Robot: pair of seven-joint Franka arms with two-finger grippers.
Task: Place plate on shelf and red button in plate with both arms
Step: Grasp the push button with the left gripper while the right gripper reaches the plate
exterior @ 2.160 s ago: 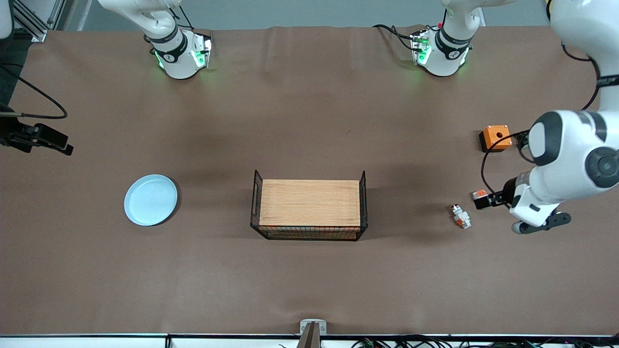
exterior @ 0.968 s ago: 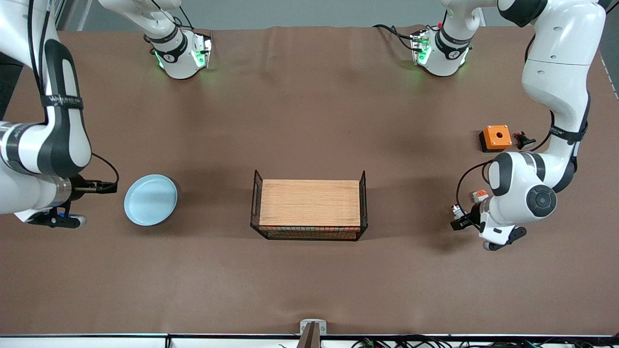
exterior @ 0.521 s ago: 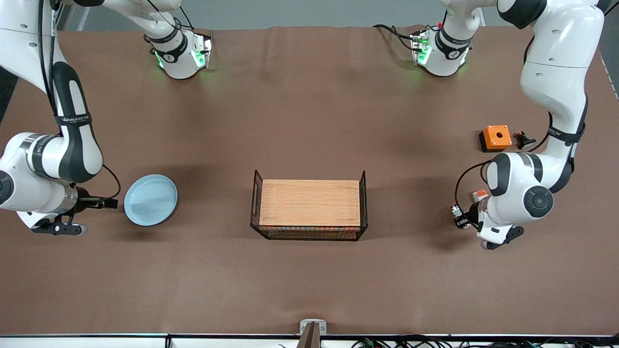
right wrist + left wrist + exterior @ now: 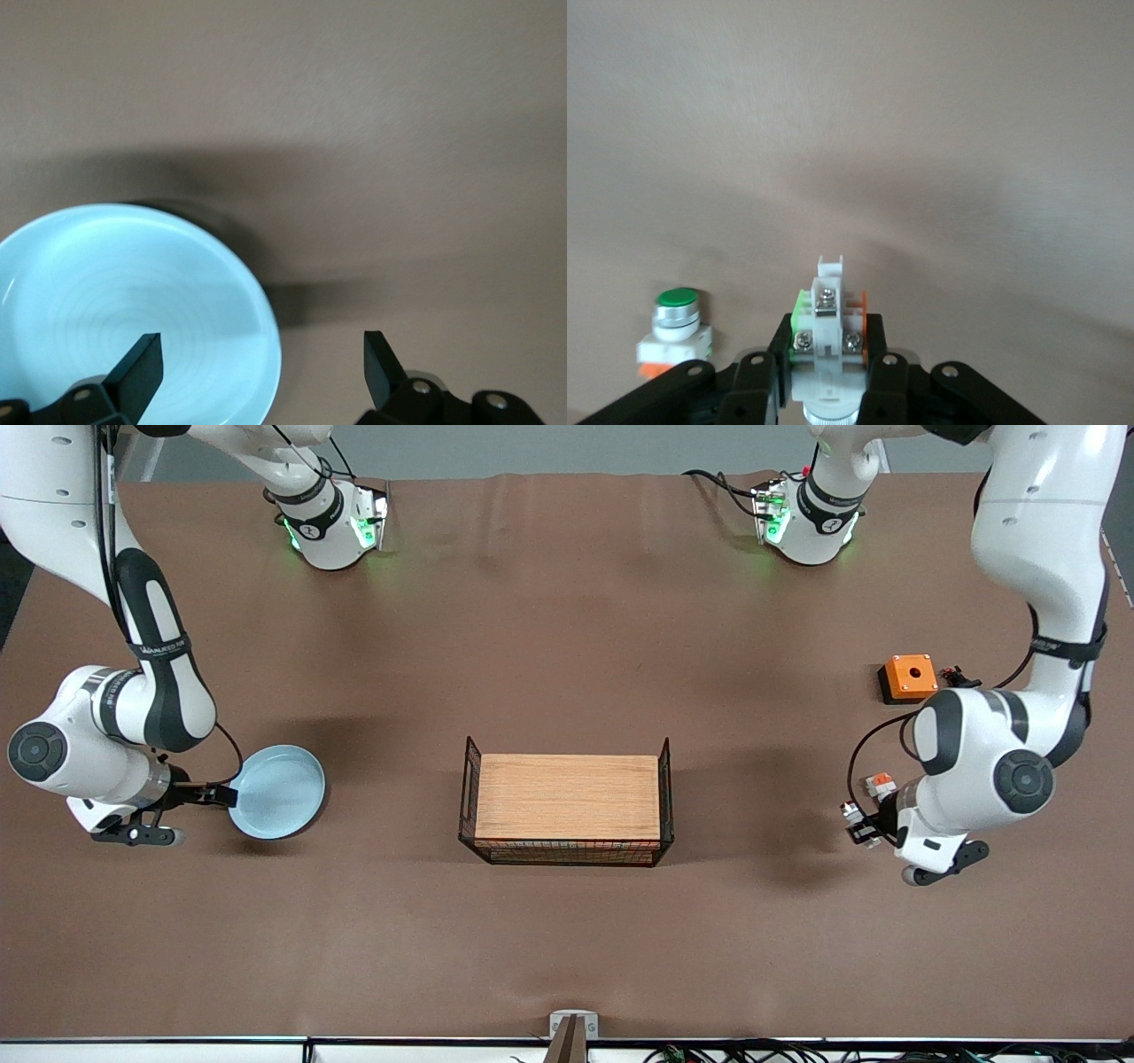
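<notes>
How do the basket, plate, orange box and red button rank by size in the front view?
1. basket
2. plate
3. orange box
4. red button, partly hidden in the left gripper, yet clearly the smallest.

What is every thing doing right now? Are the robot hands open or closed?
left gripper: shut on the red button.
right gripper: open, one finger over the plate, one outside its rim.
plate: lying flat, not gripped yet.
green-topped part: lying on its side, loose.
orange box: on the table, hole facing up.
wire basket: upright at mid-table.
</notes>
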